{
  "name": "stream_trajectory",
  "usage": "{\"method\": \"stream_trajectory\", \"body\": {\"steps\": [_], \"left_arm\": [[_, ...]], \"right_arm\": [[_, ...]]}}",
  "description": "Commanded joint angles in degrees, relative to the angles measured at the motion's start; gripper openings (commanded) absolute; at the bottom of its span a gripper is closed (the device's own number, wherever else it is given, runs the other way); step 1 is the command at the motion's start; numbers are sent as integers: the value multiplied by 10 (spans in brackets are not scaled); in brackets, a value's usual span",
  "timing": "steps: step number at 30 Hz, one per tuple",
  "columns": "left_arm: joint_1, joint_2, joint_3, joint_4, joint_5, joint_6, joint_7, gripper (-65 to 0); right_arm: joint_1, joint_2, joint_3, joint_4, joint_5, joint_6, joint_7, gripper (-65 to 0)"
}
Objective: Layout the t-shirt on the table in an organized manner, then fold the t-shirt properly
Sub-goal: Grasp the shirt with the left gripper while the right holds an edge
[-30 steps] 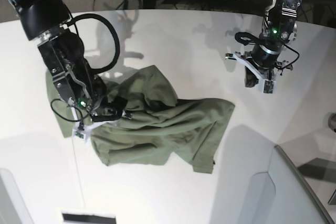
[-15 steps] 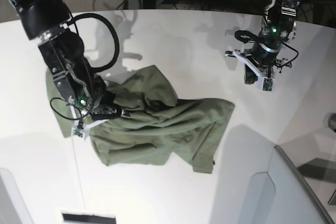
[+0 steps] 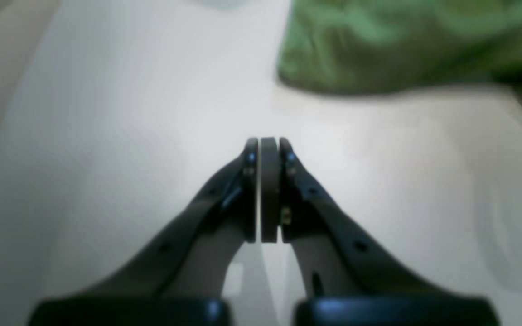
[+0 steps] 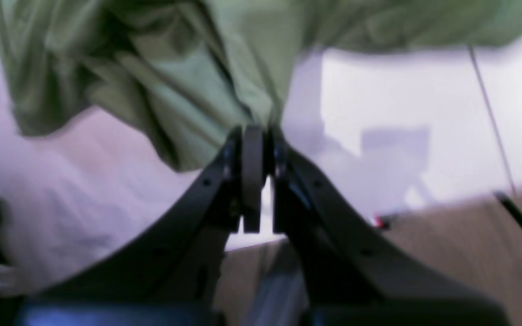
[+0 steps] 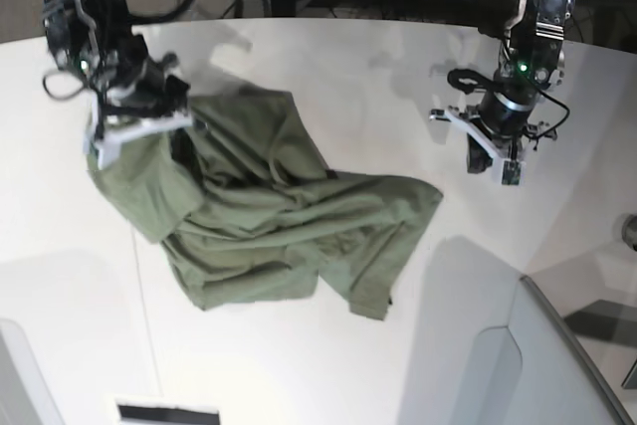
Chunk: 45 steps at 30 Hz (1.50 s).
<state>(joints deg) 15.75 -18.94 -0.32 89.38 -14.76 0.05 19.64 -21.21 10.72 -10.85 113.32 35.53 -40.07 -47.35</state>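
Nearest the base camera, the olive t-shirt [image 5: 269, 216] lies crumpled on the white tabletop [image 5: 328, 365], bunched and creased, with one corner trailing toward the grey panel [image 5: 557, 365]. This reads as the laying-out step; no fold can start while the cloth is this rumpled.

Farther back on the view's left, the right hand [image 5: 139, 121] is clenched on a pinch of the shirt's upper edge; the right wrist view shows fabric gathered at the tips of its pressed-together fingers [image 4: 253, 154].

On the far right, the left hand [image 5: 493, 151] is clenched on nothing, over bare tabletop, well apart from the shirt.

The next move likely calls for the left hand to release, reach a matching edge, and draw the shirt flat between both arms.
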Motion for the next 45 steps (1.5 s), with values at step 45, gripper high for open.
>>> {"method": "stream_trajectory", "body": {"steps": [45], "left_arm": [[-521,246,375,-710,3,-146,-219,-650]], "right_arm": [[-99,-5,-2,-1,3,1,89,-647]]}}
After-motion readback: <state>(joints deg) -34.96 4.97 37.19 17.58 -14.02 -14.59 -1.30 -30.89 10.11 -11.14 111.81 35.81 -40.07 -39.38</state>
